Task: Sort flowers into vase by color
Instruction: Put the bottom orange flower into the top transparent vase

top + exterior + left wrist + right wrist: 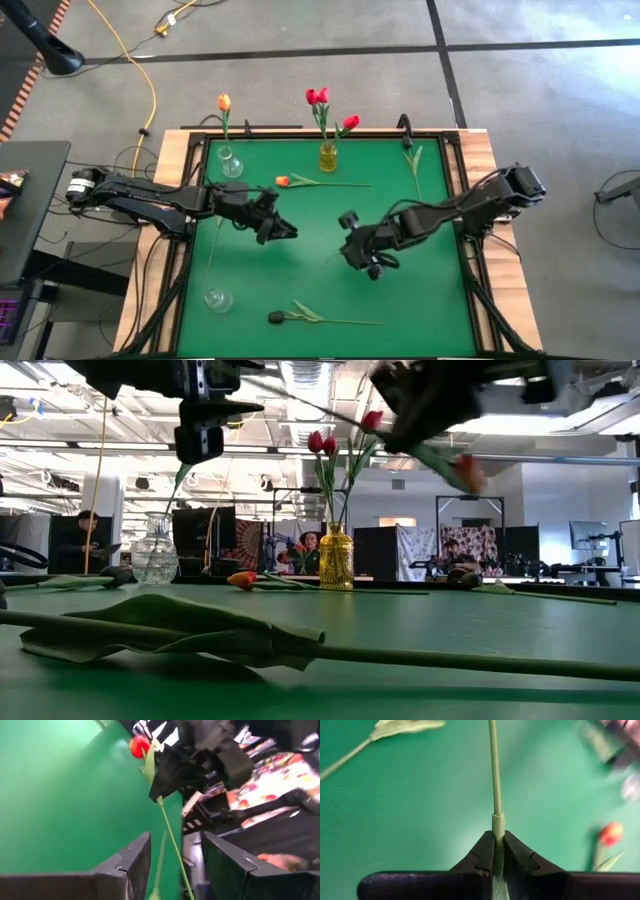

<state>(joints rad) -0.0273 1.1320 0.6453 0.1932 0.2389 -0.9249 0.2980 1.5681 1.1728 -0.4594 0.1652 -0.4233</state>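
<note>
My right gripper is over the middle of the green table, shut on a red tulip's stem. The tulip's head shows just beside that gripper. Its long stem reaches across to my left gripper. The left gripper is open, with one finger on either side of the stem; I cannot tell whether they touch it. A yellow vase at the far edge holds red tulips. A clear vase to its left holds an orange tulip. My right gripper pinches the red tulip's green stem between its two fingers. The stem runs straight out ahead along the fingers. The tulip is lifted clear of the table, and its head hangs lower than the gripper.
An orange tulip lies on the table near the yellow vase. One near-black tulip lies by the near edge and another by the far right corner. A second clear vase stands near left. The table has a raised dark rim.
</note>
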